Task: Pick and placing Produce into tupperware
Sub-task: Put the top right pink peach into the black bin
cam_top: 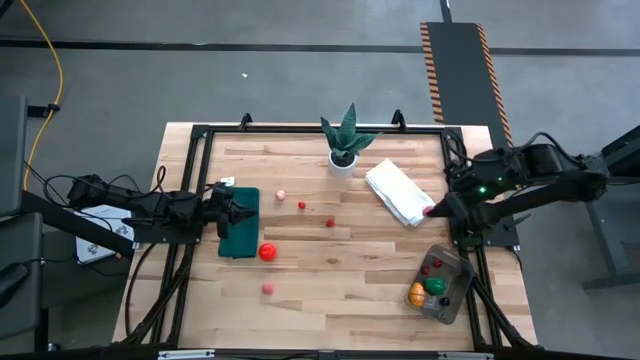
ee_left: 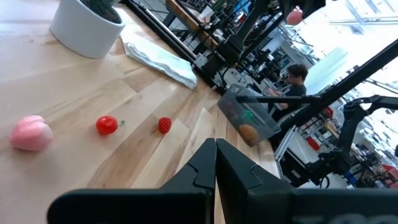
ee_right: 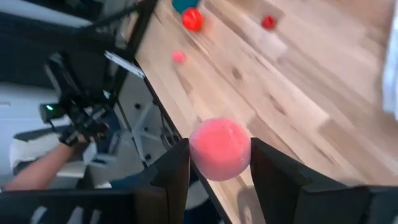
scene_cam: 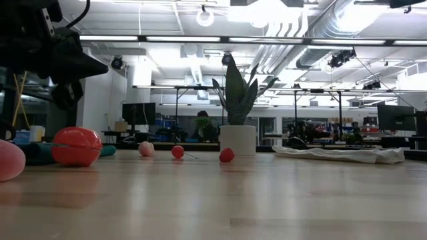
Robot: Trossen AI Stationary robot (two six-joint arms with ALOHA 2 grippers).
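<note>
Pink ball (ee_right: 219, 148), a smooth round toy fruit, sits squeezed between the right claw (ee_right: 219, 163) fingers, held across its middle above the counter (cam_top: 340, 270), near the white cloth (cam_top: 398, 193) and short of the tupperware (cam_top: 437, 283). It looks light, hard and slippery, likely to roll if dropped. Left claw (ee_left: 216, 163), pinched closed and empty, hovers well apart, over the green mat (cam_top: 238, 232).

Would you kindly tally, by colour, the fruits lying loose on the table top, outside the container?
Red fruits: 3
Pink fruits: 2
Total: 5
Not counted: the pink ball held in the right gripper.
</note>
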